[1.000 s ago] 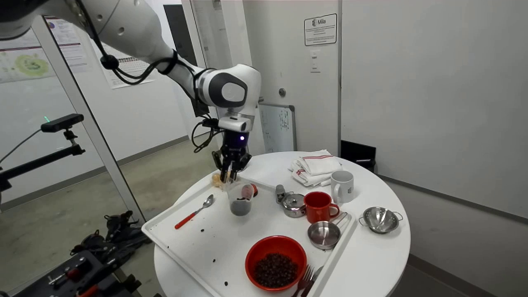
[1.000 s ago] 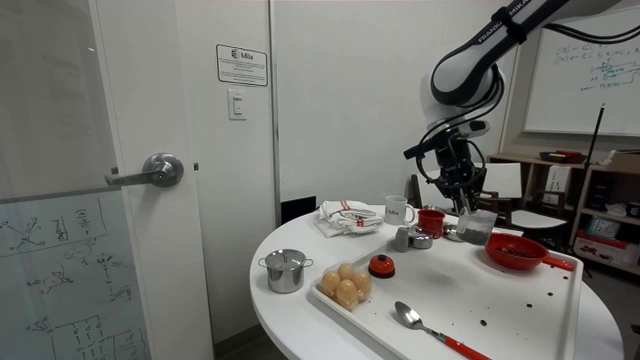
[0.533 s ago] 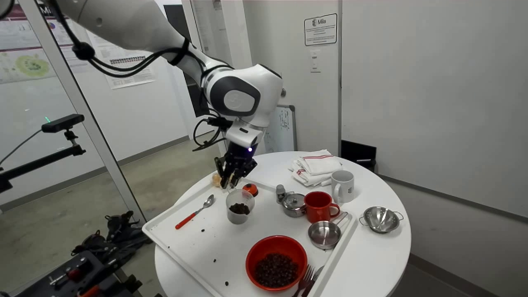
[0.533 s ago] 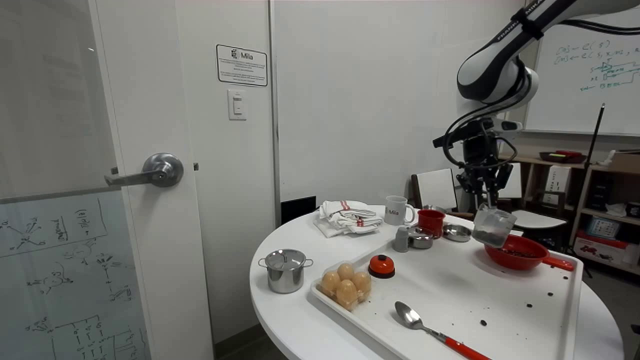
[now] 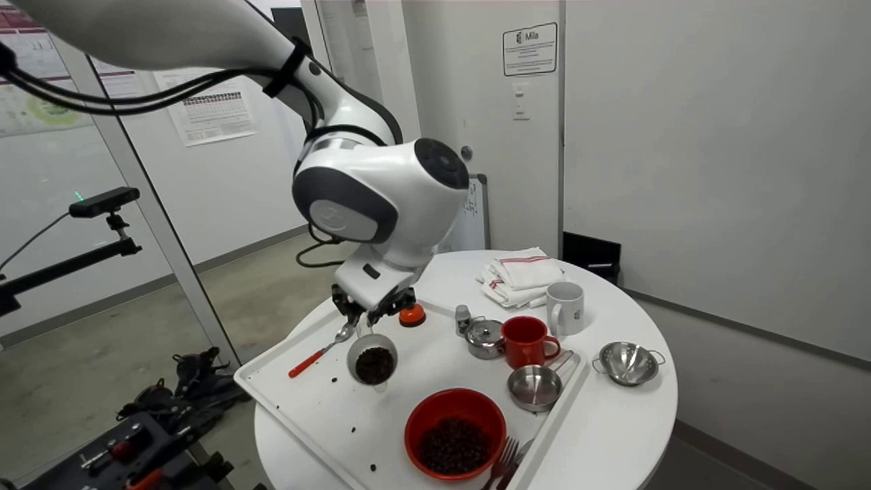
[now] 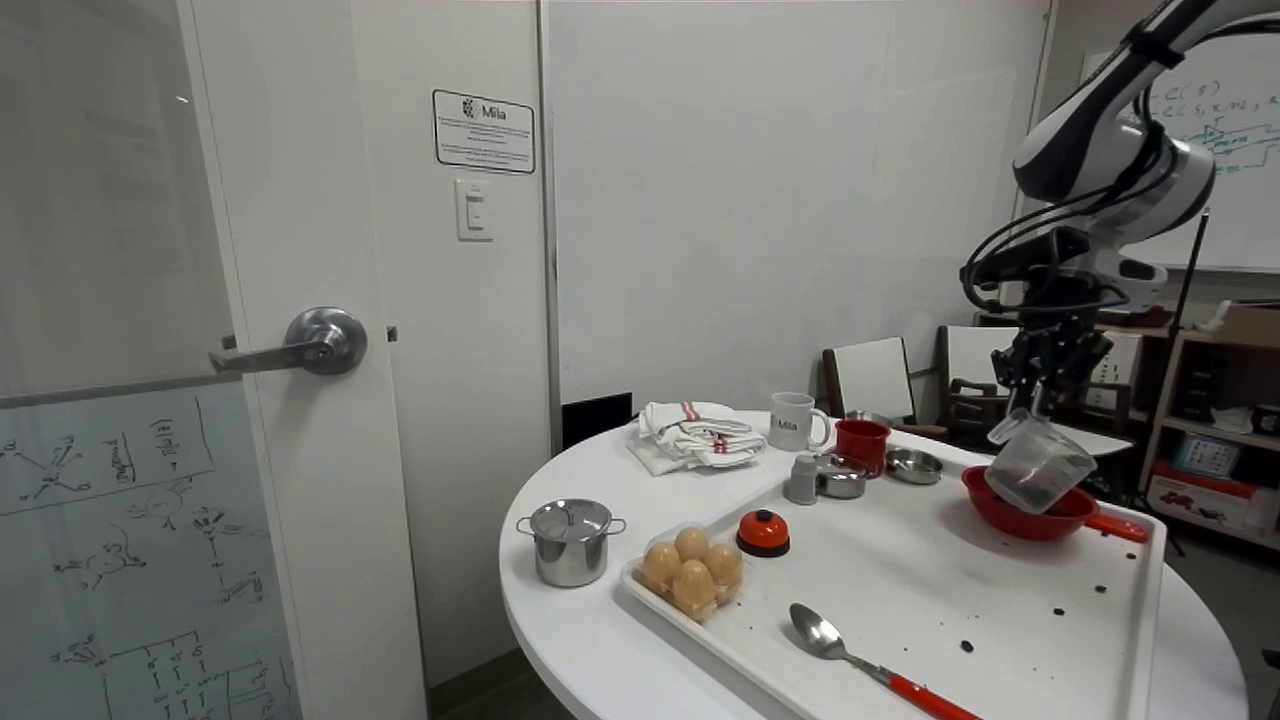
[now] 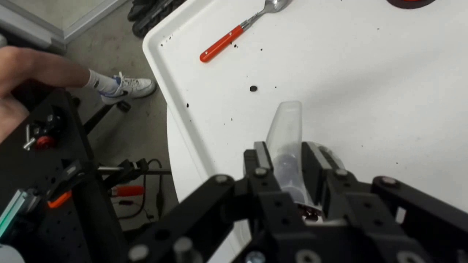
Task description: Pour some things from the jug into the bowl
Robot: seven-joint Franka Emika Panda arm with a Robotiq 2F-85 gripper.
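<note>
The jug (image 6: 1038,467) hangs over the tray (image 5: 381,422), tipped; in an exterior view its mouth faces the camera and shows the dark beans (image 5: 373,367) inside. We have it by the handle (image 7: 289,118): the gripper (image 7: 287,157) is pinched narrow around that, with its fingers (image 7: 262,155) one on each side. Nearer and to the right in that exterior view sits the bowl (image 5: 456,403), with a pile (image 5: 454,446) of beans in it already.

We judge the pour to be about to start; no bean shows in mid-fall. We would carry the jug right and nearer until its lip is over the middle of the bowl, then tip it further, low and slowly, since loose beans tend to go in a rush. There are stray beans (image 6: 967,646) on the tray, and a hasty tilt could add to them.

In the wrist view the fingers cover much of the jug, and we cannot tell whether the reddish pieces (image 7: 310,215) beneath lie in jug or bowl. In an exterior view the jug hides part of the bowl, and the red grip (image 6: 1115,527) there may be the bowl's or some cutlery's.
</note>
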